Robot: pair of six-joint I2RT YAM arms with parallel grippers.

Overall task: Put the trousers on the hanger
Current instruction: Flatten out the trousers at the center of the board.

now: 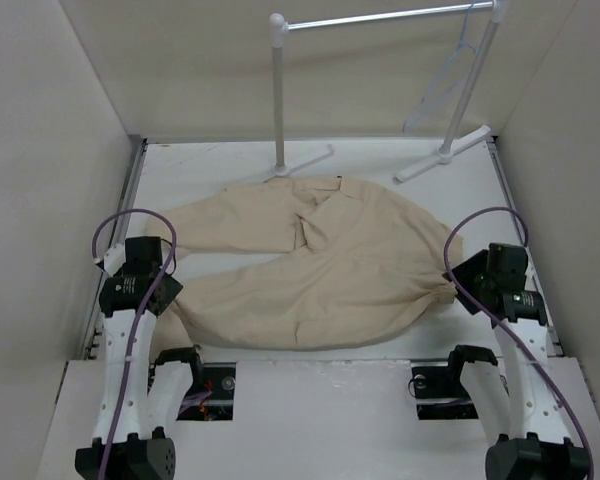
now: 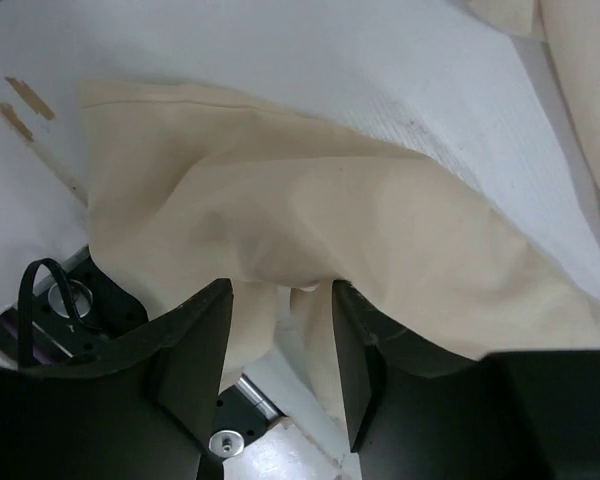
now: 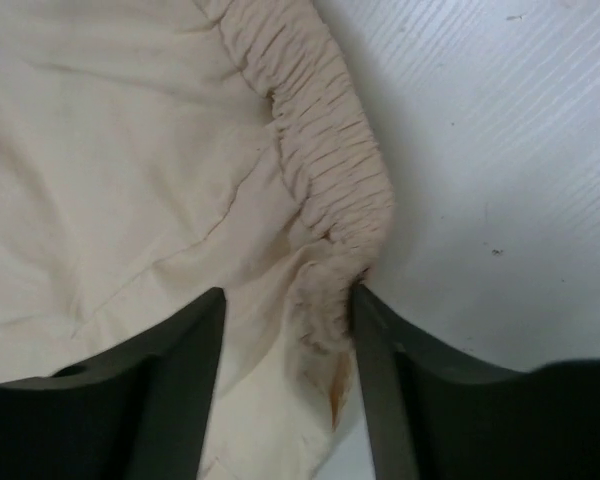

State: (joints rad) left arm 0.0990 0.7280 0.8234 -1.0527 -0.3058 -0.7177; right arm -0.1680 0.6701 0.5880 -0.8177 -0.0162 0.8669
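The beige trousers (image 1: pixel 320 270) lie spread flat across the table, gathered waistband to the right and leg ends to the left. My left gripper (image 1: pixel 170 292) is at a leg end by the near edge; in the left wrist view (image 2: pixel 282 290) its jaws stand apart with a fold of the trousers (image 2: pixel 310 210) at their tips. My right gripper (image 1: pixel 456 287) is at the waistband; in the right wrist view (image 3: pixel 288 295) its jaws stand apart around the bunched waistband (image 3: pixel 330 200). The thin pale hanger (image 1: pixel 442 88) hangs on the rack's bar at the far right.
The white clothes rack (image 1: pixel 277 90) stands at the back of the table, its metal bar (image 1: pixel 380 17) overhead and its feet on the table behind the trousers. Plain walls close in left, right and behind. The arm base mounts sit below the near table edge (image 1: pixel 310 355).
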